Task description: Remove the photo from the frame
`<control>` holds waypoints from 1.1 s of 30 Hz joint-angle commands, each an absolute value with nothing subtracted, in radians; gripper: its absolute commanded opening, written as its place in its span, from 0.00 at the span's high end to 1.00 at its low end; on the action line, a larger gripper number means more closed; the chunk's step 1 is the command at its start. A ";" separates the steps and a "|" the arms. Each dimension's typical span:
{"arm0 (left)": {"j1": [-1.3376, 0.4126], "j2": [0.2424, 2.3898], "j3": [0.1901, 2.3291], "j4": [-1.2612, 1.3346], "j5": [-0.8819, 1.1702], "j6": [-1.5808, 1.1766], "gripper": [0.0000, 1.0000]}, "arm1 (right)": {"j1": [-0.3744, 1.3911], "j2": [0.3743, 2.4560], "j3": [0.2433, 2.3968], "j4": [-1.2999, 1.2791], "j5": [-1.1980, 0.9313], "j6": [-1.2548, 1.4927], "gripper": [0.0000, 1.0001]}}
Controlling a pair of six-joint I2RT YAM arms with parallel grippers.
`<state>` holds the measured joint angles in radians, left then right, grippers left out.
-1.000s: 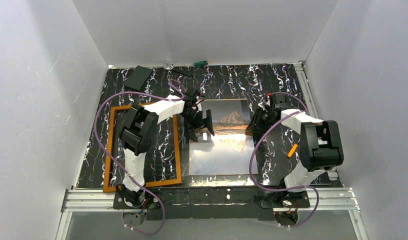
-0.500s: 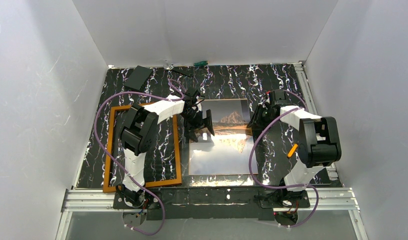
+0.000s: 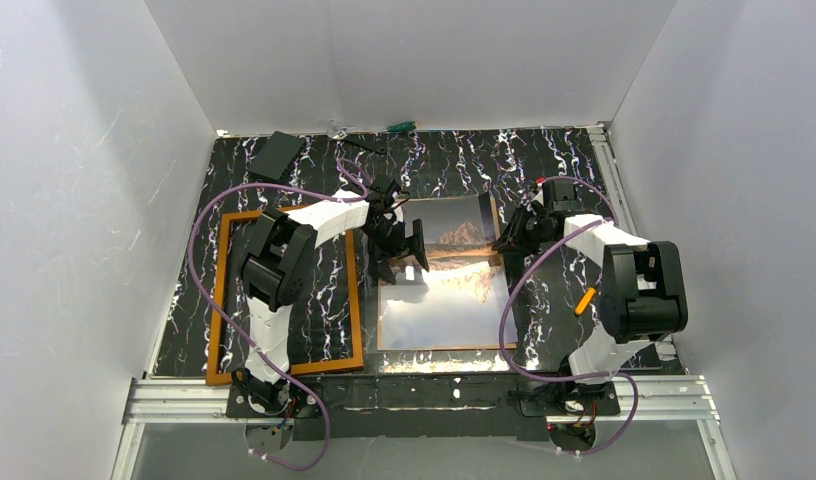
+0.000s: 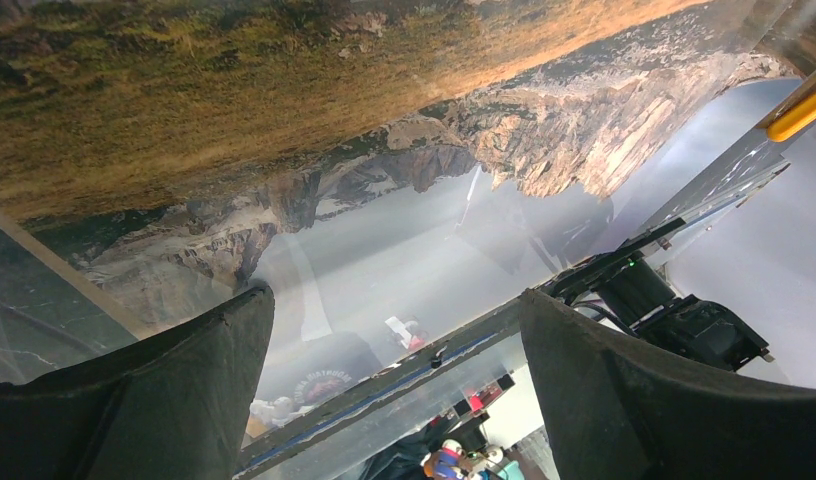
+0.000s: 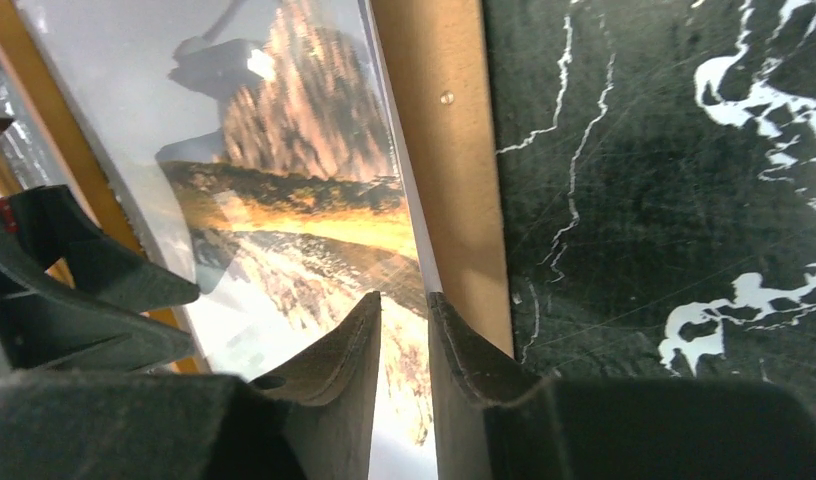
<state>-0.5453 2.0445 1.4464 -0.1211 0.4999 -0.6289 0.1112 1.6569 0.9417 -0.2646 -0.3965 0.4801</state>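
Observation:
The photo (image 3: 444,300), an orange-brown mountain mirrored in water, lies face up in the middle of the table. The empty orange-brown frame (image 3: 216,300) lies to its left, under my left arm. My left gripper (image 3: 402,258) hangs open over the photo's upper left part. The left wrist view shows the photo (image 4: 384,120) and, through the wide gap of this gripper (image 4: 394,300), the room beyond the clear front panel. My right gripper (image 3: 506,240) is at the photo's right edge. In its wrist view the right gripper (image 5: 405,297) has jaws close together, astride the edge of the photo (image 5: 284,200) and a brown strip (image 5: 444,180).
The black marbled mat (image 3: 564,170) covers the table. A black box (image 3: 276,155) sits at the back left, and a green-handled tool (image 3: 399,127) lies by the back wall. White walls close in three sides. Metal rails (image 3: 424,395) run along the near edge.
My right gripper shifted slightly toward the back along the photo's right edge and its jaws narrowed. The photo's glare grew and a brown strip appeared at its upper right. The left arm stayed still.

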 commanded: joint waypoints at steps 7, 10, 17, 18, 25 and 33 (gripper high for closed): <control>-0.549 2.068 1.407 -0.206 0.486 -0.617 0.07 | 0.119 1.635 0.882 -0.229 -0.461 0.501 0.67; -0.549 2.070 1.408 -0.207 0.486 -0.615 0.07 | 0.118 1.656 0.888 -0.242 -0.440 0.478 0.67; -0.549 2.071 1.408 -0.207 0.486 -0.615 0.07 | 0.118 1.678 0.934 -0.314 -0.395 0.481 0.63; -0.549 2.071 1.408 -0.207 0.486 -0.616 0.07 | 0.118 1.687 0.944 -0.322 -0.395 0.480 0.62; -0.549 2.071 1.410 -0.209 0.488 -0.614 0.07 | 0.118 1.752 1.013 -0.329 -0.428 0.487 0.61; -0.549 2.077 1.413 -0.212 0.488 -0.613 0.07 | 0.117 1.798 1.060 -0.309 -0.485 0.489 0.69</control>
<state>-0.5453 2.0449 1.4464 -0.1234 0.5053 -0.6289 0.1112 1.7798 1.0267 -0.3183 -0.4232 0.4850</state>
